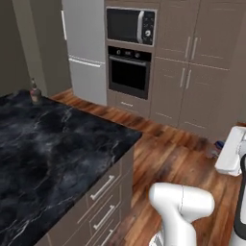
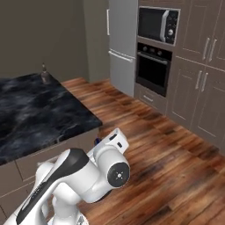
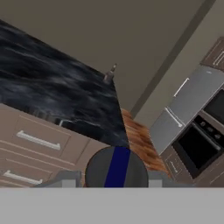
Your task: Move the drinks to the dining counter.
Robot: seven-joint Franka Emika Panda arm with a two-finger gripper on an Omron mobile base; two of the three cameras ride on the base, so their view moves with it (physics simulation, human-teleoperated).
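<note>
Although the gripper (image 3: pixel 114 173) clamps what looks like the small can (image 3: pixel 116 168), its round dark top with a blue stripe sitting between the fingertips in the hand view, the can should be light, stiff and smooth-sided, so a mid-body squeeze suits it. A dark glass bottle (image 1: pixel 34 92) stands at the far corner of the dining counter (image 1: pixel 53 144); being heavier and breakable, it is best gripped at its body, not its neck.

Bench (image 1: pixel 53 144): glossy black veined marble. Bottle (image 1: pixel 34 92) at far corner: dark glass. Floor (image 1: pixel 168 149): polished wood. Fridge (image 1: pixel 86 48): brushed metal.
</note>
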